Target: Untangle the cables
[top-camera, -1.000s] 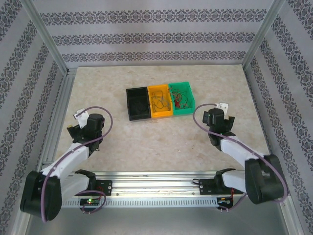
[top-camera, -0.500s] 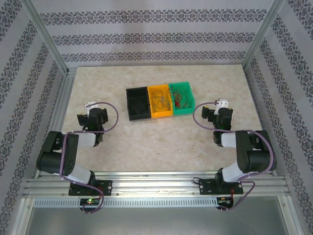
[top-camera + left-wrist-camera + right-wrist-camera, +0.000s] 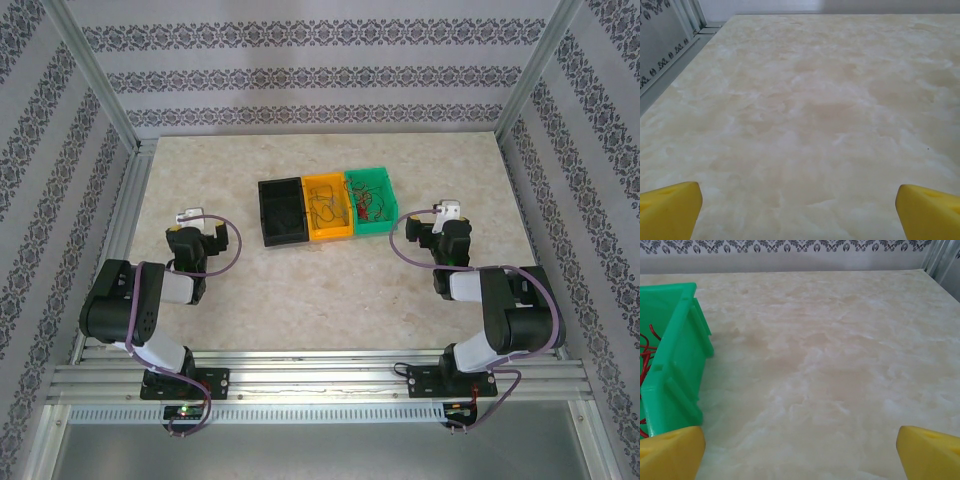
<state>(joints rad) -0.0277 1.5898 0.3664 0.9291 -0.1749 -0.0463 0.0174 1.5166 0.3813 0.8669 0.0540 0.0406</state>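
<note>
The cables are thin red and dark wires (image 3: pixel 368 203) lying tangled in the green bin (image 3: pixel 389 207), with more dark wires (image 3: pixel 325 206) in the orange bin (image 3: pixel 318 233) beside it. In the right wrist view the green bin (image 3: pixel 677 355) stands at the left with red wires (image 3: pixel 646 354) inside. My right gripper (image 3: pixel 800 455) is open just right of that bin, its yellow fingertips (image 3: pixel 671 452) wide apart over bare table. My left gripper (image 3: pixel 800 215) is open too, yellow fingertips (image 3: pixel 669 210) apart, nothing between them. From above, the left gripper (image 3: pixel 193 240) sits left of the bins and the right gripper (image 3: pixel 447 240) right of them.
A black bin (image 3: pixel 280 211) adjoins the orange one on the left; the three stand in a row at mid-table. Metal frame rails (image 3: pixel 118 240) and patterned walls close in the marble-look tabletop (image 3: pixel 320 290). Thick purple cables (image 3: pixel 234 250) loop at both wrists.
Both arms have swung down from a high-elbowed pose, elbows now lower beside their bases. Both grippers shifted slightly toward the far side. The wires and bins have not moved.
</note>
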